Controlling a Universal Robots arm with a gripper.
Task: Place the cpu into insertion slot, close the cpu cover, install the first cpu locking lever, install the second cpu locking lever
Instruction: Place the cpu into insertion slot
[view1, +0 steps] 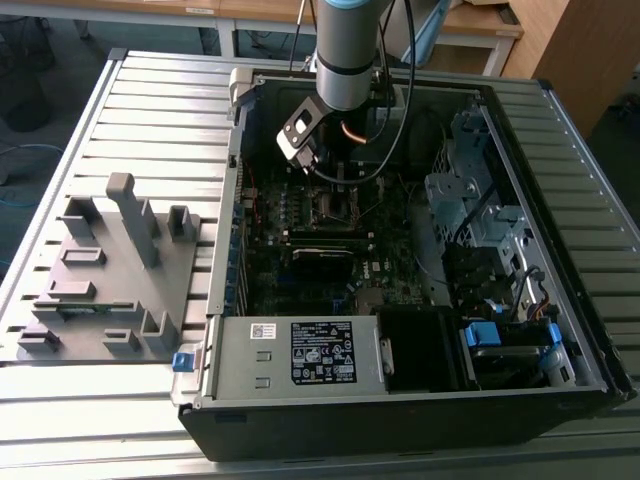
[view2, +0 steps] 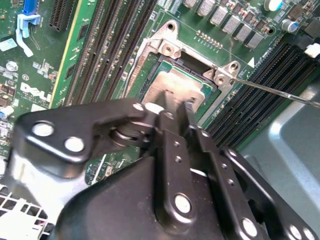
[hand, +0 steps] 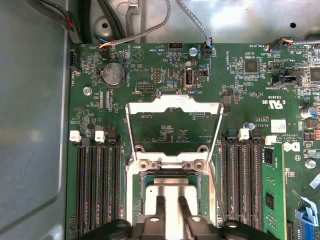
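Hovering end effector (hand: 171, 201) above cpu (hand: 170, 186) at insertion slot (hand: 144, 181), cpu cover (hand: 172, 105) open

**LIGHTING AND IMAGE QUALITY**

Exterior view: even, diffuse light brightens the ribbed worktop (view1: 130, 110) outside the computer case (view1: 400, 420); inside the computer case it is dim and shadowed. First wrist view: sharp, evenly lit, with white glare on a bare metal panel (hand: 235, 17) inside the computer case. Second wrist view: the gripper (view2: 175, 107), close to the lens, is soft-focused.
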